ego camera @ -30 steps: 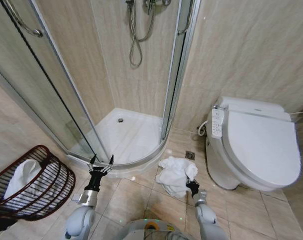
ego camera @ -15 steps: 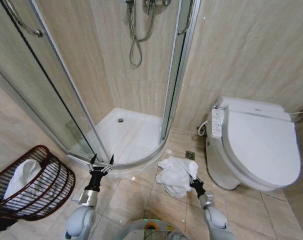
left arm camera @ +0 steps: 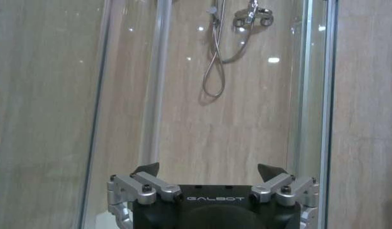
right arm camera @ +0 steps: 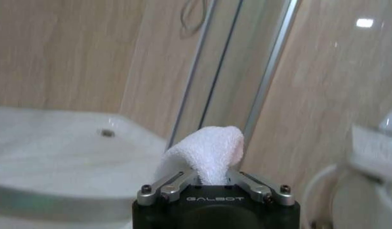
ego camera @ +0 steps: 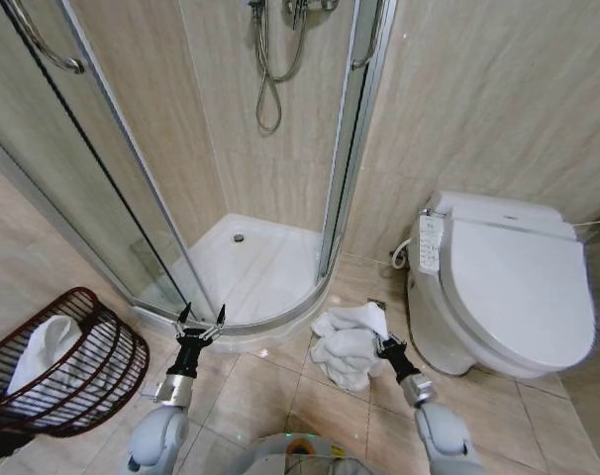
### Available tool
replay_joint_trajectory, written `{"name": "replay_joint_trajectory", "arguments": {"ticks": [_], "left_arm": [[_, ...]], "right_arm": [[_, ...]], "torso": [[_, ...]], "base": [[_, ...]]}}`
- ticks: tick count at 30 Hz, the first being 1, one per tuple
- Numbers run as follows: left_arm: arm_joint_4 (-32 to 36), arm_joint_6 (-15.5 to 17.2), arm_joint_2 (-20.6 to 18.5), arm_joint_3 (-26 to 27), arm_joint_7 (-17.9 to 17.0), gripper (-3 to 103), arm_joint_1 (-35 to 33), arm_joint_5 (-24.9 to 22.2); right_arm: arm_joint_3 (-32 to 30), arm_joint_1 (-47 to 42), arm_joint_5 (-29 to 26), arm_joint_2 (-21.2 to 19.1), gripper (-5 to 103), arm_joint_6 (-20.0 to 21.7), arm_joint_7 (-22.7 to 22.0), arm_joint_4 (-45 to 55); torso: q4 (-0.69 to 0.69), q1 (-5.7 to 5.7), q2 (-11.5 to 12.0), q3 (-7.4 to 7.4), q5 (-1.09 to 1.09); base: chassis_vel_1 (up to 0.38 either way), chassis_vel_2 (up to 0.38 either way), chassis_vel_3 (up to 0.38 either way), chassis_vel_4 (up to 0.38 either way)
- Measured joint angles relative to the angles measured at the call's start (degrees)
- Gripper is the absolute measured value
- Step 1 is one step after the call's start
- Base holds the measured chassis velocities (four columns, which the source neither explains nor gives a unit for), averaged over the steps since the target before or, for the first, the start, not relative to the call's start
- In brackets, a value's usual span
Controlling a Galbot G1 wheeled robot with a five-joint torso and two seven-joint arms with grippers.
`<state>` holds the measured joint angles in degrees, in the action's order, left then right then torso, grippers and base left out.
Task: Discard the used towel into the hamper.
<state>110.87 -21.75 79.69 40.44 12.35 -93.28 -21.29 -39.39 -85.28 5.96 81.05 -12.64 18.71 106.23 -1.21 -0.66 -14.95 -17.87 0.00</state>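
- White towel (ego camera: pixel 347 343), crumpled, lies on the tan floor tiles (ego camera: pixel 255 391) between the shower tray (ego camera: pixel 250 267) and the toilet (ego camera: pixel 508 287); one fold is drawn up toward the toilet side.
- Right gripper (ego camera: pixel 387 345) sits at the towel's edge nearest the toilet, clamped onto that raised fold. The right wrist view shows the fingers (right arm camera: pixel 164 183) pinched together on a peak of white terry cloth (right arm camera: pixel 208 152) standing up between them.
- Left gripper (ego camera: pixel 201 324) hangs in front of the shower tray's curved rim, jaws spread wide with nothing between them. The left wrist view looks past the parted fingertips (left arm camera: pixel 146 169) at the glass shower door (left arm camera: pixel 129 95) and hose (left arm camera: pixel 215 62).
- Hamper (ego camera: pixel 77 381), dark red-brown wire, stands tilted at the robot's far left, well apart from the towel on the floor; another white cloth (ego camera: pixel 45 348) lies inside it.
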Motion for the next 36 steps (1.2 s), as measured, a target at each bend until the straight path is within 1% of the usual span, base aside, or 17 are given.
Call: {"name": "replay_joint_trajectory", "arguments": {"ticks": [7, 9, 10, 13, 14, 17, 18, 21, 22, 23, 26, 27, 30, 31, 34, 35, 36], "left_arm": [[0.0, -0.4, 0.0, 0.0, 0.0, 100, 0.0, -0.4], [-0.2, -0.6, -0.1, 0.1, 0.0, 100, 0.0, -0.6], [-0.2, -0.6, -0.1, 0.1, 0.0, 100, 0.0, -0.6], [-0.4, -0.7, -0.3, 0.3, 0.0, 100, 0.0, -1.0], [-0.4, -0.7, -0.3, 0.3, 0.0, 100, 0.0, -1.0], [-0.6, -0.7, -0.5, 0.4, 0.0, 100, 0.2, -1.1], [-0.6, -0.7, -0.5, 0.4, 0.0, 100, 0.2, -1.1], [-0.6, -0.7, -0.7, 0.4, 0.0, 100, 0.3, -1.1], [-0.6, -0.7, -0.7, 0.4, 0.0, 100, 0.3, -1.1], [-0.6, -0.7, -0.8, 0.3, 0.0, 100, 0.3, -1.1], [-0.5, -0.7, -1.0, 0.2, 0.0, 100, 0.4, -0.9], [-0.5, -0.7, -1.0, 0.2, 0.0, 100, 0.4, -0.9], [-0.5, -0.6, -0.8, 0.0, 0.1, 100, 0.6, -0.6], [-0.5, -0.6, -0.8, 0.0, 0.1, 100, 0.6, -0.6], [-0.4, -0.5, -0.4, 0.0, 0.1, 100, 0.6, -0.1], [-0.4, -0.5, -0.4, 0.0, 0.1, 100, 0.6, -0.1], [-0.4, -0.5, -0.4, 0.0, 0.1, 100, 0.6, 0.0]], "right_arm": [[0.0, -0.5, -0.1, -0.5, 5, 3.4, 0.1, 7.4], [0.0, -0.5, -0.6, -0.5, 5, 5.2, 0.2, 9.8], [0.0, -0.5, -0.6, -0.5, 5, 5.2, 0.2, 9.8], [-0.1, -0.1, -2.1, -1.5, 5, 7.4, 0.2, 13.2], [-0.1, -0.1, -2.1, -1.5, 5, 7.4, 0.2, 13.2], [0.2, 0.3, -3.3, -4.6, 5, 9.1, 0.2, 16.0], [0.2, 0.3, -3.3, -4.6, 5, 9.1, 0.2, 16.0], [0.7, 0.3, -5.0, -8.8, 5, 10.5, -0.2, 18.0], [0.7, 0.3, -5.0, -8.8, 5, 10.5, -0.2, 18.0], [0.7, 0.3, -5.5, -10.0, 5, 10.9, -0.4, 18.5], [0.7, 0.7, -8.4, -13.5, 5, 13.0, -1.8, 21.2], [0.7, 0.7, -8.4, -13.5, 5, 13.0, -1.8, 21.2], [0.4, 1.9, -11.6, -15.9, 5, 14.9, -3.9, 24.2], [0.4, 1.9, -11.6, -15.9, 5, 14.9, -3.9, 24.2], [-0.2, 3.9, -16.1, -18.2, 5, 17.4, -6.2, 26.8], [-0.2, 3.9, -16.1, -18.2, 5, 17.4, -6.2, 26.8], [-0.3, 4.4, -17.3, -18.7, 5, 18.2, -6.9, 27.5]], "torso": [[0.0, 0.0, 0.0, 0.0, 0.0], [0.0, 0.0, 0.0, 0.0, 0.0], [0.0, 0.0, 0.0, 0.0, 0.0], [0.0, 0.0, 0.0, 0.0, 0.0], [0.0, 0.0, 0.0, 0.0, 0.0], [0.0, 0.0, 0.0, 0.0, 0.0], [0.0, 0.0, 0.0, 0.0, 0.0], [0.0, 0.0, 0.0, 0.0, 0.01], [0.0, 0.0, 0.0, 0.0, 0.01], [0.0, 0.0, 0.0, 0.0, 0.01], [0.0, 0.0, 0.0, 0.0, 0.01], [0.0, 0.0, 0.0, 0.0, 0.01], [-0.01, 0.0, 0.0, 0.0, 0.01], [-0.01, 0.0, 0.0, 0.0, 0.01], [0.0, 0.0, 0.0, 0.0, 0.01], [0.0, 0.0, 0.0, 0.0, 0.01], [0.0, 0.0, 0.0, 0.0, 0.0]], "base": [[0.0, 0.0, 0.0, 0.0], [0.0, 0.0, 0.0, 0.0], [0.0, 0.0, 0.0, 0.0], [0.0, 0.0, 0.0, 0.0], [0.0, 0.0, 0.0, 0.0], [0.0, 0.0, 0.0, 0.0], [0.0, 0.0, 0.0, 0.0], [0.0, 0.0, 0.0, 0.0], [0.0, 0.0, 0.0, 0.0], [0.0, 0.0, 0.0, 0.0], [0.0, 0.0, 0.0, 0.0], [0.0, 0.0, 0.0, 0.0], [0.0, 0.0, 0.0, 0.0], [0.0, 0.0, 0.0, 0.0], [0.0, 0.0, 0.0, 0.0], [0.0, 0.0, 0.0, 0.0], [0.0, 0.0, 0.0, 0.0]]}}
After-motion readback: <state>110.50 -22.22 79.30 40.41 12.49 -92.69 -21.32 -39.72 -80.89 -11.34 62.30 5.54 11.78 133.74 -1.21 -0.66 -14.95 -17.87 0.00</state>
